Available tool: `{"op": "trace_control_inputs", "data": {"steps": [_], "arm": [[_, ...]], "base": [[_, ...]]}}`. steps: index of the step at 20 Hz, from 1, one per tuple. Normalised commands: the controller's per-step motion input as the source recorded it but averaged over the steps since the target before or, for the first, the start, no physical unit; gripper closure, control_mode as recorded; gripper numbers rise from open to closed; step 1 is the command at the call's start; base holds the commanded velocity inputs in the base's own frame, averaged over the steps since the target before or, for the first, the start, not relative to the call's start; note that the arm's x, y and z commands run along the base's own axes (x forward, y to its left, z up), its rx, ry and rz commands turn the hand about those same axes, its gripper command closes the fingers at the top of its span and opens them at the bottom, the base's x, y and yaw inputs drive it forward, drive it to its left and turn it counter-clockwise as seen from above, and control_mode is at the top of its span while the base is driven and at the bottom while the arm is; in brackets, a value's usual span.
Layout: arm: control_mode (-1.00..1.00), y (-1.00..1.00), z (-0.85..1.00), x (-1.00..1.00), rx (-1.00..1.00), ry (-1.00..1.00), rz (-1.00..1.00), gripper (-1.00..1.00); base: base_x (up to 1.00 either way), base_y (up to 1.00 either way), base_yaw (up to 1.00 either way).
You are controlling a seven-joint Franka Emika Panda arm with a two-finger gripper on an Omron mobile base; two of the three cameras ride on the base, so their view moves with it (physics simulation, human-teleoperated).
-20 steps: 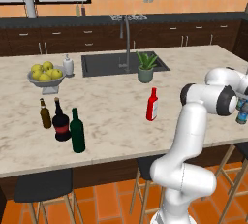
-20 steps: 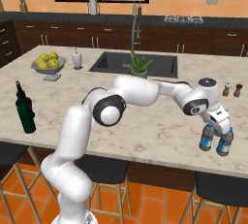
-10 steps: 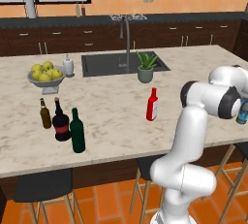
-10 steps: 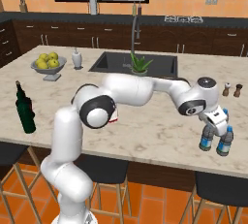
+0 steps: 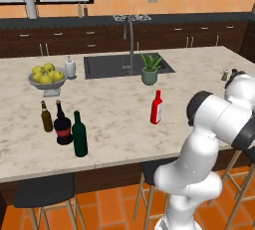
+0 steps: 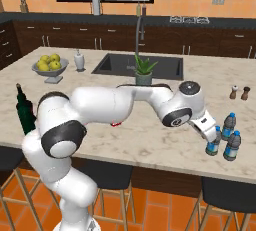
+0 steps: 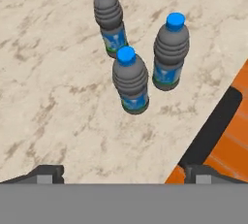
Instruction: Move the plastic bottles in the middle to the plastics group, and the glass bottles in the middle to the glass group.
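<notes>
Claw (image 7: 123,174): spread wide, holding nothing; the two dark tips stand far apart at the bottom of the hand view, bare marble between them. In the right base view the claw (image 6: 214,134) hangs just above the near right edge of the desk (image 6: 150,140), over the water bottles.

Plastics group: three small water bottles upright, blue caps, blue labels, close together near the desk edge. Hand view: nearest bottle (image 7: 130,81), second bottle (image 7: 169,53) just beside it, third bottle (image 7: 109,18) behind. The nearest and the third overlap in the picture; whether they touch, cannot tell. Which of the three came from the middle, cannot tell. All three stand clear of the claw tips.

Mid desk, left base view: red bottle (image 5: 156,107) with pale label, upright, alone, well apart from both groups.

Left end of the desk, left base view: green wine bottle (image 5: 79,135) upright, just beside the black bottle (image 5: 63,125) with red label; amber bottle (image 5: 46,117) next to that. Glass group thus reads three bottles close together.

Farther back: potted plant (image 5: 149,69) by the sink (image 5: 124,65), fruit bowl (image 5: 47,77), white soap dispenser (image 5: 70,67). Two shakers (image 6: 239,92) stand at the far right.
</notes>
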Motion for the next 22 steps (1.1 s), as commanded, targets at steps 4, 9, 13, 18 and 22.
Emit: {"op": "trace_control_inputs", "data": {"steps": [4,9,13,18,22], "arm": [[-1.0,0.96,0.39,0.0,-0.05,0.0,0.15,-1.0],[-1.0,0.85,0.46,0.1,0.0,0.02,0.21,-1.0],[-1.0,0.78,0.41,0.33,0.0,0.08,0.3,-1.0],[-1.0,0.82,0.15,0.35,0.0,0.07,0.39,-1.0],[-1.0,0.95,0.13,0.3,0.0,0.07,0.38,-1.0]], "base": [[0.0,0.0,0.0],[0.0,0.0,0.0],[0.0,0.0,0.0],[0.0,0.0,0.0],[0.0,0.0,0.0]]}}
